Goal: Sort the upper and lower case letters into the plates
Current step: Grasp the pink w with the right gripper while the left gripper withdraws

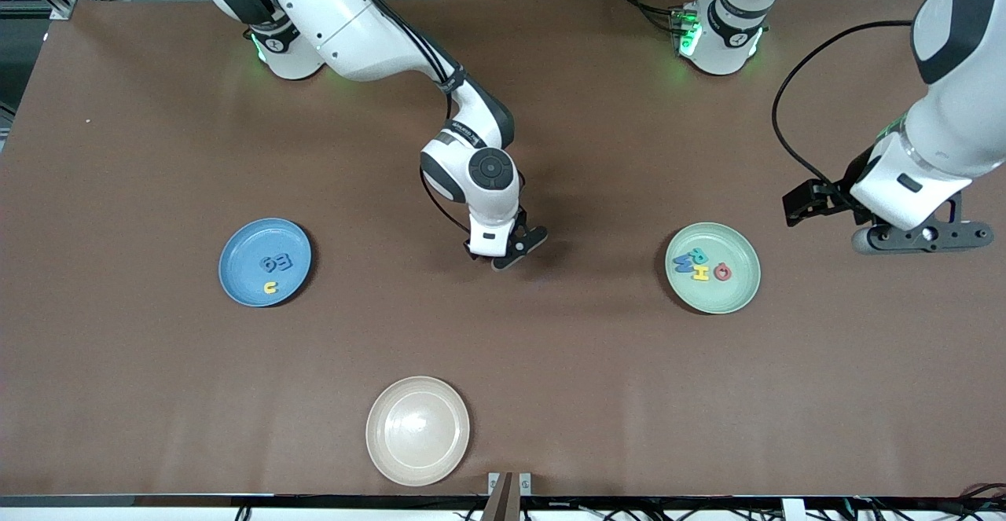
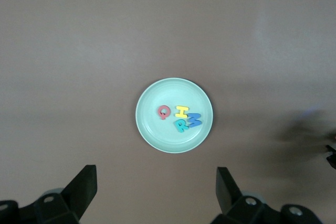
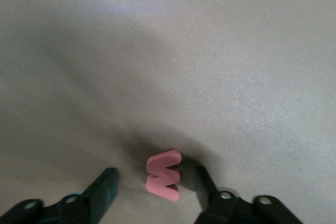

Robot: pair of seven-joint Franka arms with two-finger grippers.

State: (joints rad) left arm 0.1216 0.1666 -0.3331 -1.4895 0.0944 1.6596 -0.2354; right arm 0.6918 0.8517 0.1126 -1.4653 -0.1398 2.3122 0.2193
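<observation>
Right wrist view: pink letter [image 3: 164,175] lies on the tabletop [image 3: 210,51] between the right end effector [image 3: 157,192] fingers, spread and not touching it

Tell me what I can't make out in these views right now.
- Pink letter: seen only in the right wrist view between the right claw fingers; they are not touching it. In the front view the right claw hides it.
- Letters on the blue plate: front view only, too small to read for case.
</observation>
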